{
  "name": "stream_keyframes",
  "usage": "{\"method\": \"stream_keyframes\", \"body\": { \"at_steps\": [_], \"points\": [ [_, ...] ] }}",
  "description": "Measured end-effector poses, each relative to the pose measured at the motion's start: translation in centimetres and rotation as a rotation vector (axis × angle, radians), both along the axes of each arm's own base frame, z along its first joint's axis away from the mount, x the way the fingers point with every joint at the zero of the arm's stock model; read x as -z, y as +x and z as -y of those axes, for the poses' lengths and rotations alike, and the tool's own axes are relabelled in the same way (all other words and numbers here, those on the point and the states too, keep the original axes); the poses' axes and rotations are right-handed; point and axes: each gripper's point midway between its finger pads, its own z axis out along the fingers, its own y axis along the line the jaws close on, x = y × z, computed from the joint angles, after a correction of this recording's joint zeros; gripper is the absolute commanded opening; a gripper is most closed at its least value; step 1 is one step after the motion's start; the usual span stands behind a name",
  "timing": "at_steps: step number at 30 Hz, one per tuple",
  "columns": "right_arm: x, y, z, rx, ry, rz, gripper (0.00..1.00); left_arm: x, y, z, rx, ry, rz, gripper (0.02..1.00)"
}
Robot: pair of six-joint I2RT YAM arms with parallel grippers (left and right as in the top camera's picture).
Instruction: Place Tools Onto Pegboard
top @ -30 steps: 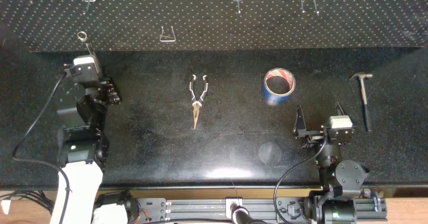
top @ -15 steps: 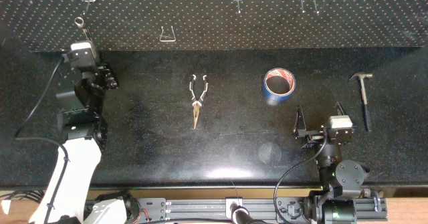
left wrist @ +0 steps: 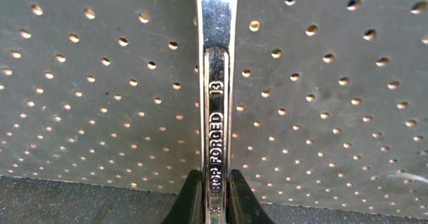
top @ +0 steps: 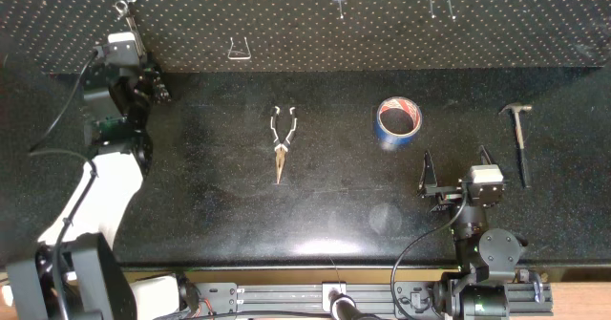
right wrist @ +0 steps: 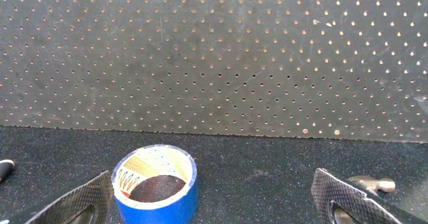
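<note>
Your left jaws clamp the wrench [left wrist: 215, 83] upright before the pegboard [left wrist: 334, 117], likely to hang it; right jaws stand apart.

Wrench [left wrist: 215, 83]: there was one
Pliers [top: 281, 143]: one pair
Tape rolls [top: 398, 119]: one
Hammers [top: 519, 134]: one
Pegboard hooks [top: 239, 49]: I counted three in plain sight
Robot arms [top: 113, 158]: two

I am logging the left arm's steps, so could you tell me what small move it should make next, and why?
Probably ease the wrench so its ring end slips over the far-left hook. The left gripper is shut on its shaft, holding it upright against the pegboard, with the ring end right beside that hook, apparently not yet hung.
</note>
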Motion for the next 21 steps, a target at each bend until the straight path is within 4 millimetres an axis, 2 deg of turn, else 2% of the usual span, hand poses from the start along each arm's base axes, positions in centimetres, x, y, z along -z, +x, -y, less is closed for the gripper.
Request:
{"method": "stream_keyframes", "body": {
  "at_steps": [1, 5, 7, 8, 9, 10, 12, 14, 15, 16, 17, 19, 20, 21],
  "points": [
    [0.0, 0.0, 0.0, 0.000, 0.000, 0.000, 0.974, -0.2, 0.7, -0.1, 0.001, 0.000, 0.003, 0.985],
    [0.0, 0.0, 0.0, 0.000, 0.000, -0.001, 0.974, -1.2, 1.6, -0.2, 0.007, 0.001, 0.025, 0.993],
    [0.0, 0.0, 0.0, 0.000, 0.000, 0.000, 0.976, 0.0, 1.0, 0.6, 0.041, -0.032, -0.060, 0.996],
    [0.0, 0.0, 0.0, 0.000, 0.000, 0.000, 0.976, 3.1, -1.1, 1.7, 0.063, -0.082, -0.237, 0.993],
    [0.0, 0.0, 0.0, 0.000, 0.000, -0.001, 0.976, 5.1, -3.4, 3.4, 0.079, -0.129, -0.384, 0.993],
    [0.0, 0.0, 0.0, 0.000, 0.000, -0.001, 0.976, 7.2, -6.7, 6.5, 0.123, -0.164, -0.565, 0.993],
    [0.0, 0.0, 0.0, 0.000, 0.000, 0.000, 0.976, 8.0, -11.0, 12.4, 0.232, -0.170, -0.759, 0.993],
    [0.0, 0.0, 0.0, 0.000, 0.000, -0.001, 0.976, 8.1, -14.3, 15.3, 0.177, -0.199, -0.898, 0.993],
    [0.0, 0.0, 0.0, 0.000, 0.000, 0.000, 0.976, 7.5, -15.2, 16.4, 0.142, -0.212, -0.936, 0.993],
    [0.0, 0.0, 0.0, 0.000, 0.000, -0.002, 0.974, 5.8, -15.2, 18.9, 0.119, -0.249, -0.928, 0.993],
    [0.0, 0.0, 0.0, 0.000, 0.000, -0.001, 0.976, 4.5, -14.9, 20.2, 0.088, -0.275, -0.930, 0.993],
    [0.0, 0.0, 0.0, 0.000, 0.000, -0.001, 0.976, 3.4, -14.3, 21.1, 0.021, -0.245, -0.987, 0.993],
    [0.0, 0.0, 0.0, 0.000, 0.000, 0.000, 0.976, 4.2, -13.6, 21.8, -0.011, -0.215, -1.026, 0.993],
    [0.0, 0.0, 0.0, 0.000, 0.000, 0.000, 0.976, 5.2, -13.9, 21.7, -0.029, -0.193, -1.072, 0.993]
  ]
}}
